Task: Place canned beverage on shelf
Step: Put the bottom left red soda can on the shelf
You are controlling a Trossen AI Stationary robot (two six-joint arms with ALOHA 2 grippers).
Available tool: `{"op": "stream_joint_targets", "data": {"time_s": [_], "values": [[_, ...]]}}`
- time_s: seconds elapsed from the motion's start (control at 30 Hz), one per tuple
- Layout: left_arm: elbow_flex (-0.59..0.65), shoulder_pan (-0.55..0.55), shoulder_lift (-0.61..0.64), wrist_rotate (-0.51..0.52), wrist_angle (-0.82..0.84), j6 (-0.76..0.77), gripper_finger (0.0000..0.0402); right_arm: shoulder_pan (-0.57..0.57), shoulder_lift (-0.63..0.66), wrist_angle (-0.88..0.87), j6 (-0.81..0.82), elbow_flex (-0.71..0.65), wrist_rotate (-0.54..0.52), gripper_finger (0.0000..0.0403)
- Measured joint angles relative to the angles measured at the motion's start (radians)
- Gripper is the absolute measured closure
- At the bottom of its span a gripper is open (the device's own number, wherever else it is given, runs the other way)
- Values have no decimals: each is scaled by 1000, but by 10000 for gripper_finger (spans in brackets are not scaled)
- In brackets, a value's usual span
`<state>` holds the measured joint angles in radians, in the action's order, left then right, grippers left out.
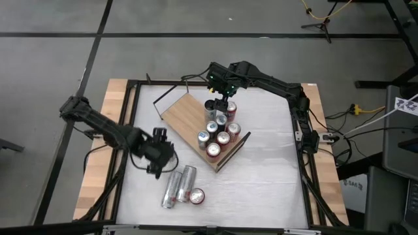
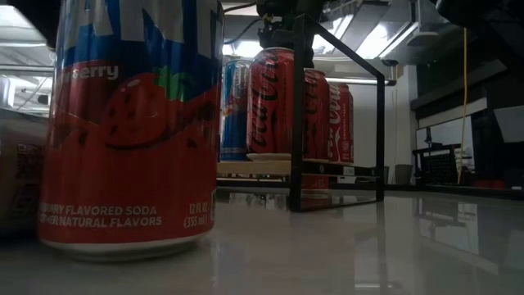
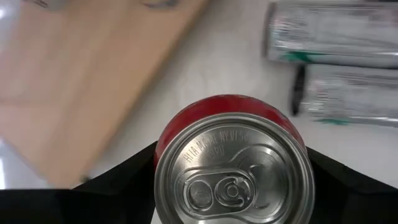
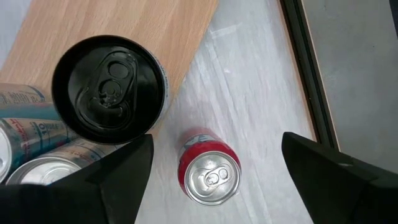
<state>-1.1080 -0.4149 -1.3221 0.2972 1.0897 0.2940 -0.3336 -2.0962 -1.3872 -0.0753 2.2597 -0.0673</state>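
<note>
One shelf (image 1: 183, 114), two silver cans (image 1: 172, 188) lying flat

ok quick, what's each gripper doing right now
left gripper: shut on red can
right gripper: open, empty, above the shelf

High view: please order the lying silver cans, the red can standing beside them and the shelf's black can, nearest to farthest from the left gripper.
1. Silver cans, close by the left gripper, which holds its own can.
2. Red can, beside them, near the table's edge.
3. Black can, at the shelf's far end.
</note>
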Motion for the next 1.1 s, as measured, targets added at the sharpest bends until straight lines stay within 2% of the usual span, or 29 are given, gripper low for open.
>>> {"op": "stream_joint_targets", "data": {"time_s": [0.33, 0.47, 0.63, 0.93, 1.1], "values": [[-1, 321, 32, 7, -23, -439, 119, 0, 0, 0, 0, 0, 0, 56], [-1, 424, 31, -9, -113, -568, 116, 0, 0, -8, 0, 0, -1, 56], [-1, 532, 30, -79, -205, -708, 114, 0, 0, -51, 0, 0, -2, 56], [-1, 683, 30, -143, -234, -816, 112, 0, 0, -106, 0, 0, -3, 56], [-2, 745, 30, -250, -233, -827, 112, 0, 0, -106, 0, 0, -3, 56]]}}
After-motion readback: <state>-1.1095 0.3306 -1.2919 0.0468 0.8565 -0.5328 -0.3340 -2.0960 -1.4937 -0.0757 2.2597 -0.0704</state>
